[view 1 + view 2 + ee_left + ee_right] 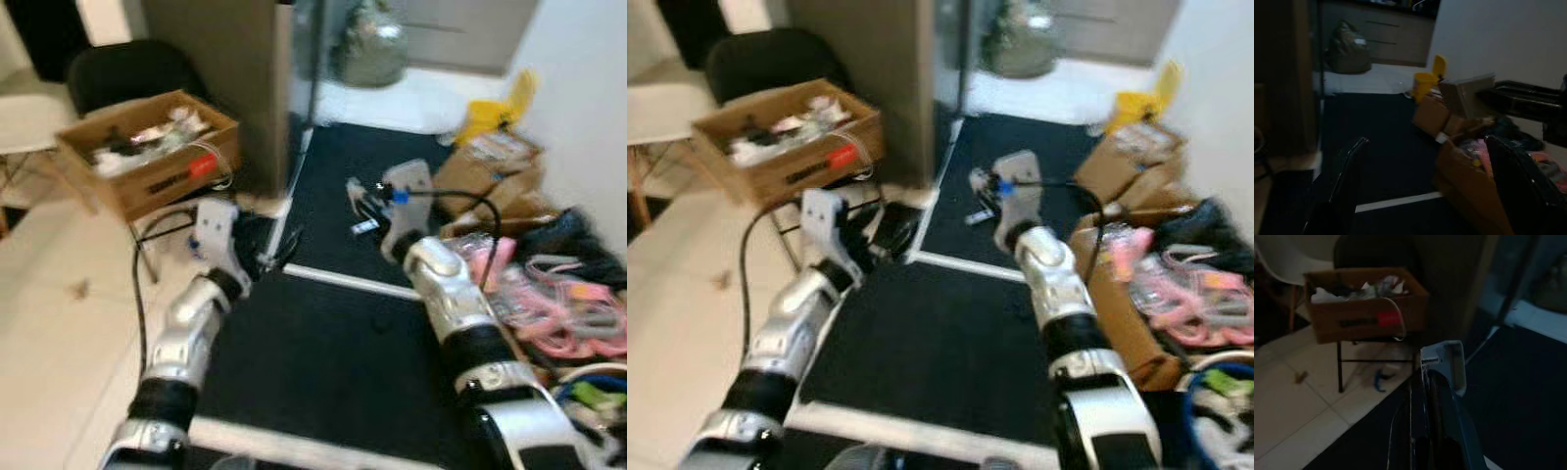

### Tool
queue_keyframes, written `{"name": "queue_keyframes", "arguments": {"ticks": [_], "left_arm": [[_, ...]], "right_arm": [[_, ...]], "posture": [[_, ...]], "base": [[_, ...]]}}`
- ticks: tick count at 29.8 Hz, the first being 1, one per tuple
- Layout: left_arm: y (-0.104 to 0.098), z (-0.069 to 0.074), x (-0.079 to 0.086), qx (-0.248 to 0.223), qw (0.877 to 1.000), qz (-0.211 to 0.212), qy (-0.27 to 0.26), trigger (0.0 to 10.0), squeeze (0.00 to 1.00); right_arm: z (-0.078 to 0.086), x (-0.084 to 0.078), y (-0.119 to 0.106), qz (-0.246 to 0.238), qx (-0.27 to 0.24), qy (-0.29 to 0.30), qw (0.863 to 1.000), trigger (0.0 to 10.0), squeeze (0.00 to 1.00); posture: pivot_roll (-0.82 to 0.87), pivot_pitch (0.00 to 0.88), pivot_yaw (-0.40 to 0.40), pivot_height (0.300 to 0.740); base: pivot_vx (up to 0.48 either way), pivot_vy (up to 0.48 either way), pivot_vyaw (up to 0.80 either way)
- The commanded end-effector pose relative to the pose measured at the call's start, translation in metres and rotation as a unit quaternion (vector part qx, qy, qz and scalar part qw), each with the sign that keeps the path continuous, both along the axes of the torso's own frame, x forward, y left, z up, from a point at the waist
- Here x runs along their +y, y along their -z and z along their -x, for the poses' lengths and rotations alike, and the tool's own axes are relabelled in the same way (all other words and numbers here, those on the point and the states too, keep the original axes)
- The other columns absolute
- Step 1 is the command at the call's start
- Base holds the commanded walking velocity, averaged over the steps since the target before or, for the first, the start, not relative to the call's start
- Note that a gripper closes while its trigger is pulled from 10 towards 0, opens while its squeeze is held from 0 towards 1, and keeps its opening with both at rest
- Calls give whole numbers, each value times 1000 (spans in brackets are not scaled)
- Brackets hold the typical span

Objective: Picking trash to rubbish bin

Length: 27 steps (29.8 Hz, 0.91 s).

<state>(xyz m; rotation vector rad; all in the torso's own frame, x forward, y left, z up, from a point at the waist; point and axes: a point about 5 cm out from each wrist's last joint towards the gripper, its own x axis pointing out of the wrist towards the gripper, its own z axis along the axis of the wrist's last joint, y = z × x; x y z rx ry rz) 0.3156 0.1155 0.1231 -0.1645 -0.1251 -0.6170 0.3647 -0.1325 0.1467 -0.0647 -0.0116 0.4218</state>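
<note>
We see a red label on the cardboard box point(147, 147), its writing too blurred to read. Both arms reach forward over the dark mat point(323, 352). The left gripper point(1425, 186) has its fingers wide apart, holding nothing. The right gripper point(1442, 364) has its fingers clamped on a pale piece of trash point(1444, 363), the box beyond it.

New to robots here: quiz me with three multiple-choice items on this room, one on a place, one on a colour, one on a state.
1. The red-labelled cardboard box stands: A) on the robot's left B) on its right C) on a shelf.
2. The container far off to the right is: A) green B) yellow C) red.
3. The left gripper has its jaws: A) shut on a bottle B) open C) shut empty.
Answers: A, it sits at the robot's left; B, plainly yellow; B, wide gap, nothing between.
</note>
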Motion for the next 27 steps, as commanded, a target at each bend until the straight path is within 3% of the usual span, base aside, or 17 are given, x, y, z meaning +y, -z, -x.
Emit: {"name": "queue_keyframes", "arguments": {"ticks": [1,21,27], "left_arm": [[1,0,-4,0,1000,-4,10,10000,0],[1,1,-4,-2,1000,-6,12,10000,0],[2,1,-4,-3,1000,-7,13,10000,0]], "right_arm": [[0,-13,4,4,10,19,1000,10000,0],[1,-11,3,9,3,6,1000,10000,0],[2,-10,3,11,1,1,1000,10000,0]], "posture": [[-22,0,-28,740],[-20,0,-29,740],[-18,0,-30,740]], "base": [[472,0,0],[474,0,0],[472,0,533]]}}
